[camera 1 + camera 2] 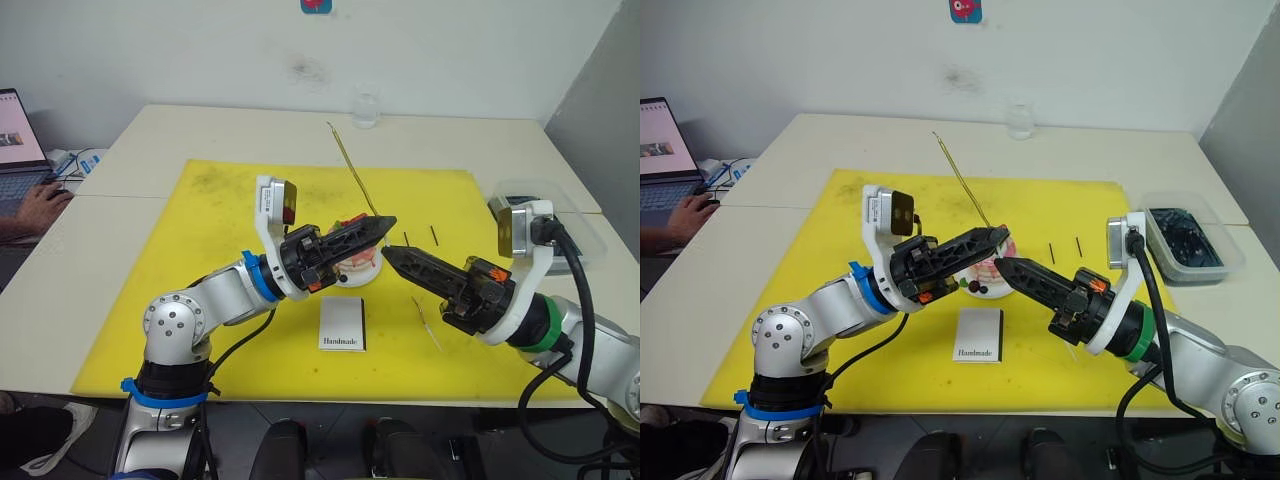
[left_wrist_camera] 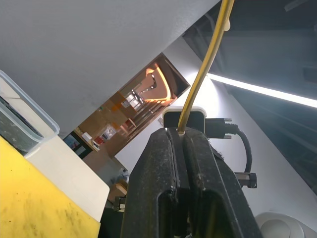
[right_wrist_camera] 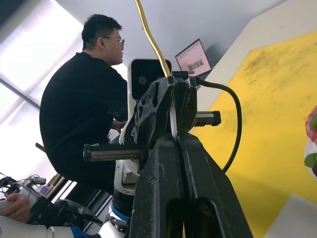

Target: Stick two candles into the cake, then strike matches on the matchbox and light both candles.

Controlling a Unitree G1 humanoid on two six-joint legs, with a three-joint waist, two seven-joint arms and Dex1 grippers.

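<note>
Yellow mat (image 1: 220,260), left claw (image 1: 385,224) clamping upright candle (image 1: 350,165), right claw (image 1: 388,257) closed on its lower end, tips nearly meeting

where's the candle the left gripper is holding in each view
Left eye view: the candle slants up and away from the left gripper, above the cake.
Right eye view: the same candle rises from the gripper tip over the yellow mat.
Left wrist view: it climbs from between the shut black fingers.
Right wrist view: it rises above the left gripper.
Shared landmark: the left gripper.
</note>
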